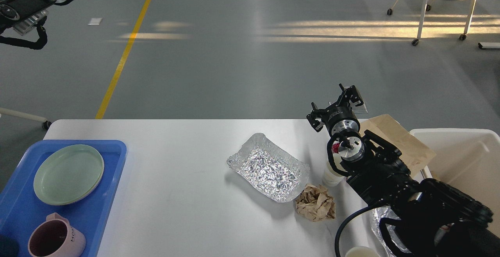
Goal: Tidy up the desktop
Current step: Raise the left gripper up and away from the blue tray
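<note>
The desktop (187, 194) is a large white tabletop. On it lie a crumpled foil tray (268, 167), a ball of crumpled brown paper (315, 207) just in front of it, and a white bottle with a red cap half hidden behind my right arm. My right gripper (334, 106) hangs over the table's far edge, above the bottle and beside a flat brown paper bag (398, 138). Its fingers are spread open with nothing between them. Of my left arm (27, 3) only wrist parts show at the top left, high above the floor; its gripper is out of view.
A blue tray (113, 171) at the left front holds a green plate (68, 174) and a pink mug (54, 239). An off-white bin (468, 159) stands at the right. More foil (377, 225) and a cup rim (361, 252) lie by my right arm's base.
</note>
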`<act>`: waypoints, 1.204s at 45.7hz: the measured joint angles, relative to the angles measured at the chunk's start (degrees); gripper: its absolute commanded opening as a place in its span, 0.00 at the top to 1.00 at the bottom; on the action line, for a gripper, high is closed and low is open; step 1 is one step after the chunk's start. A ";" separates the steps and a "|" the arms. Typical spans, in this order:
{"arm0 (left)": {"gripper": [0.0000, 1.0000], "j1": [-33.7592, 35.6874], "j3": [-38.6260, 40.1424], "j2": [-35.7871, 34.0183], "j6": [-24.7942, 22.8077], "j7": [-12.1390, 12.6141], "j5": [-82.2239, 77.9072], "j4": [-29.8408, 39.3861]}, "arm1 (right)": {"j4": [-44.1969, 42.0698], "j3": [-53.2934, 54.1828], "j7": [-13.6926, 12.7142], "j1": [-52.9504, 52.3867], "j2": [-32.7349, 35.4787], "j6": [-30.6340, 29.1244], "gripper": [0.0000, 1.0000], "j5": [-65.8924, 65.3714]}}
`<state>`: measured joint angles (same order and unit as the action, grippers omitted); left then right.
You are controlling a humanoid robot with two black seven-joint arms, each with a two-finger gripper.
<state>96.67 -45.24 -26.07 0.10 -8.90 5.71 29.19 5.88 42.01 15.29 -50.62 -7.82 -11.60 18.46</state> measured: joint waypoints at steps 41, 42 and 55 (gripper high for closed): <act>0.18 -13.65 48.42 5.20 0.43 5.91 -0.52 -13.65 | 0.00 0.00 0.00 0.00 0.00 0.00 0.00 0.00; 0.18 -13.75 48.55 5.18 0.43 5.90 -0.52 -13.65 | 0.00 0.00 0.00 0.00 0.00 0.00 0.00 0.00; 0.14 -14.97 49.01 5.13 0.41 4.53 -0.42 -13.65 | 0.00 0.00 0.00 0.00 0.00 0.00 0.00 0.00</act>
<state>81.70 3.78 -20.94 0.51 -4.37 5.29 15.54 5.88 42.01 15.29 -50.63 -7.82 -11.60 18.46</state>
